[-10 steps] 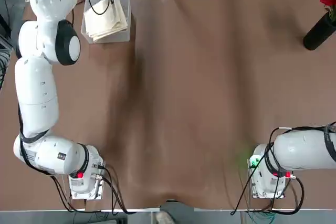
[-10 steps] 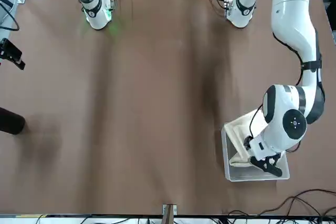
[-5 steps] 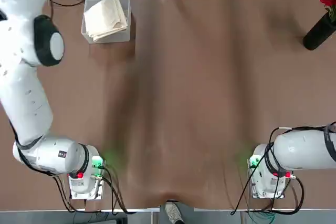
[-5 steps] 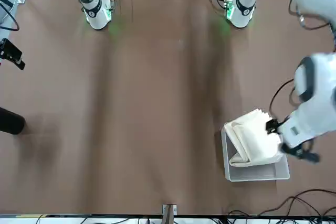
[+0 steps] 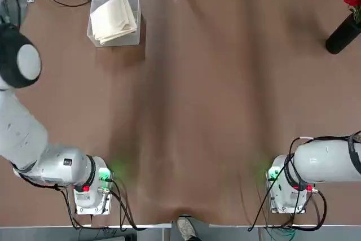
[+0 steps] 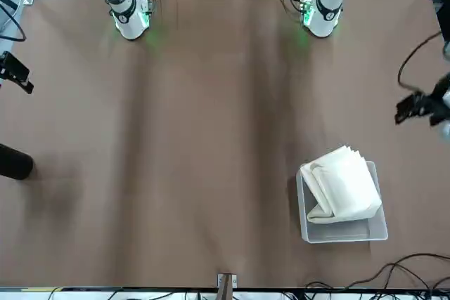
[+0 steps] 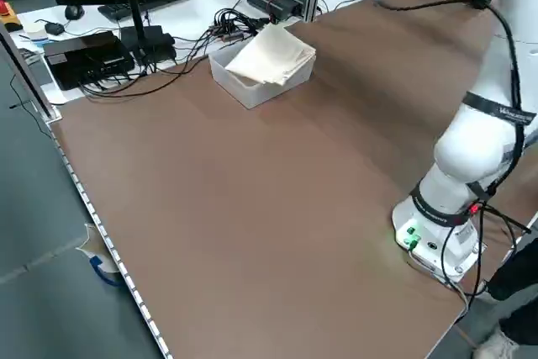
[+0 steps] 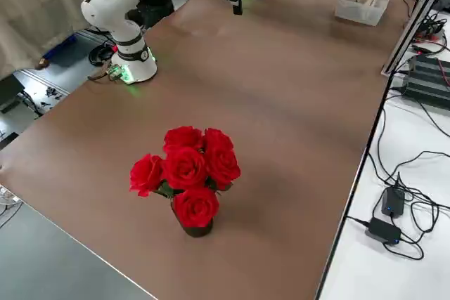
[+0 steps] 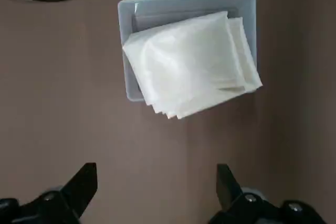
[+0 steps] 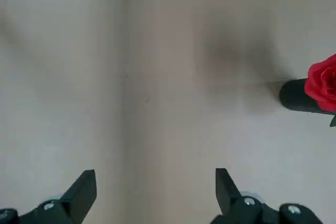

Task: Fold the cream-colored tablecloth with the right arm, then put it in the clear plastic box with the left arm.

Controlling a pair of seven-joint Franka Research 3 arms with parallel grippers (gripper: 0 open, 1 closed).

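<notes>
Cream cloth (image 5: 113, 20), folded in layers, lies in translucent whitish plastic box (image 5: 136, 8) at far left part of brown surface (image 5: 197, 111). Cloth tilted, upper layers above rim, one edge overhanging wall in left wrist view.

Left gripper (image 9: 156, 178): off toward left edge of surface, apart from box; jaws wide open, nothing between them.

Right gripper (image 10: 156, 182): idle, raised over right part of surface; jaws wide open, holding nothing.

Black vase (image 5: 343, 35) with red roses (image 8: 186, 170): far right. Writing: none legible on box or cloth.
</notes>
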